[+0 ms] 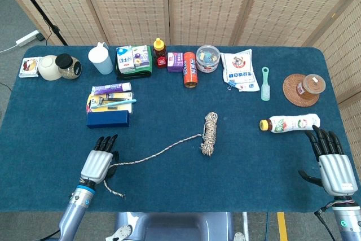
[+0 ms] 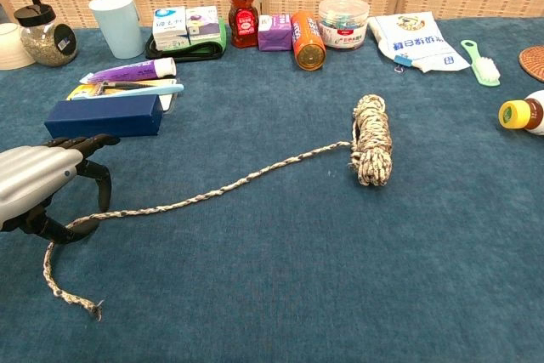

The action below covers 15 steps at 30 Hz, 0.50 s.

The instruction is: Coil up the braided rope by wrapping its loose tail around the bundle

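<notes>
left hand (image 2: 38,189) pinches the rope's loose tail (image 2: 170,206); the bundle (image 2: 371,151) lies well apart to its right

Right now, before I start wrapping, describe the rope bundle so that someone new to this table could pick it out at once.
Start at the blue table and skip the row of containers along its far edge. Near the middle lies the rope bundle, a short upright-lying coil of beige braided cord, with nothing close around it. Only this one has a loose tail running from it to the left hand, which pinches the tail near its end.
</notes>
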Each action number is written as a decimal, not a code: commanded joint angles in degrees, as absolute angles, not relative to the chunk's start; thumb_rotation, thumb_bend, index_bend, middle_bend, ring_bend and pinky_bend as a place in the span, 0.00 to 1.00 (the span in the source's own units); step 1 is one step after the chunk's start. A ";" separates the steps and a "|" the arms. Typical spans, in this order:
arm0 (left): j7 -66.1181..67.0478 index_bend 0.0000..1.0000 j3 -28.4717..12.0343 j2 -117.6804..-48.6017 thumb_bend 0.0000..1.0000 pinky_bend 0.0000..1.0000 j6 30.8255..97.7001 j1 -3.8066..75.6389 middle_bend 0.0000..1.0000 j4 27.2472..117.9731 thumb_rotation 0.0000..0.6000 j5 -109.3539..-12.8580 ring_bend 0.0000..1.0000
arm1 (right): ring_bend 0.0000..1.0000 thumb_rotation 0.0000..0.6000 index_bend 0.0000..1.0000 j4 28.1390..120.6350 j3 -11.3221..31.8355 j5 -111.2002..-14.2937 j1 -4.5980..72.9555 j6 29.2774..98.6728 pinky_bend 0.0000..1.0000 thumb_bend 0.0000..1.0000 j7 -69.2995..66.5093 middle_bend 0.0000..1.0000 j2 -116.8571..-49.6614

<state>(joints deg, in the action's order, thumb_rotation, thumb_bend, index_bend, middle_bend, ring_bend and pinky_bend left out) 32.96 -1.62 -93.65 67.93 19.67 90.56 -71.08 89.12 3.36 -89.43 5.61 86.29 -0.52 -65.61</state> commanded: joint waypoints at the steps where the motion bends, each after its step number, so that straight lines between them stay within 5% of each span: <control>1: 32.83 0.51 -1.58 -93.58 0.35 0.00 67.82 19.75 0.00 90.66 1.00 -70.90 0.00 | 0.00 1.00 0.00 89.11 3.32 -89.49 5.62 86.27 0.00 0.00 -0.59 0.00 -65.62; 15: 33.36 0.52 -1.24 -93.84 0.37 0.00 67.74 20.02 0.00 90.54 1.00 -69.90 0.00 | 0.00 1.00 0.00 89.04 3.26 -89.60 5.59 86.34 0.00 0.00 -1.27 0.00 -65.33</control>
